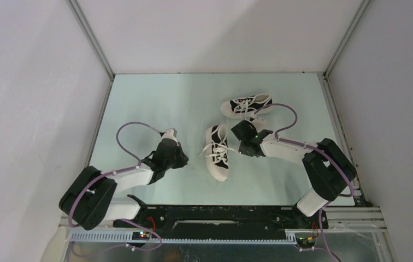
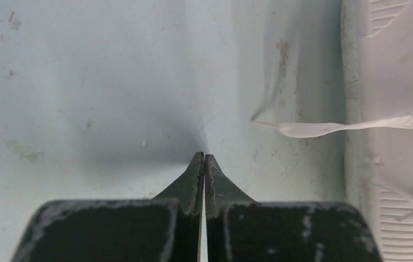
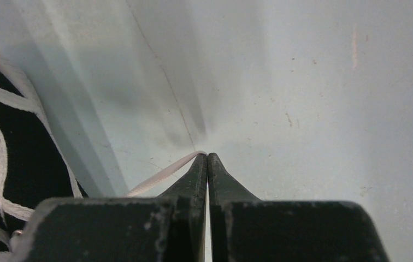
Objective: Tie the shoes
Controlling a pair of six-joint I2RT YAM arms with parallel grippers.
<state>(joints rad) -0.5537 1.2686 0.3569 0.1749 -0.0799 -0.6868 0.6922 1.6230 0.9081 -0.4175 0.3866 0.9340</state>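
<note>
Two black canvas shoes with white toe caps lie on the pale table. The near shoe lies mid-table with its white laces spread loose; the far shoe lies behind it. My left gripper is shut and empty, just left of the near shoe's white sole; a loose lace end lies ahead of it to the right. My right gripper sits right of the near shoe, shut, with a white lace running from the black upper to its tips.
White enclosure walls rise around the table on three sides. Both arm bases stand on the black rail at the near edge. Purple cables loop over each arm.
</note>
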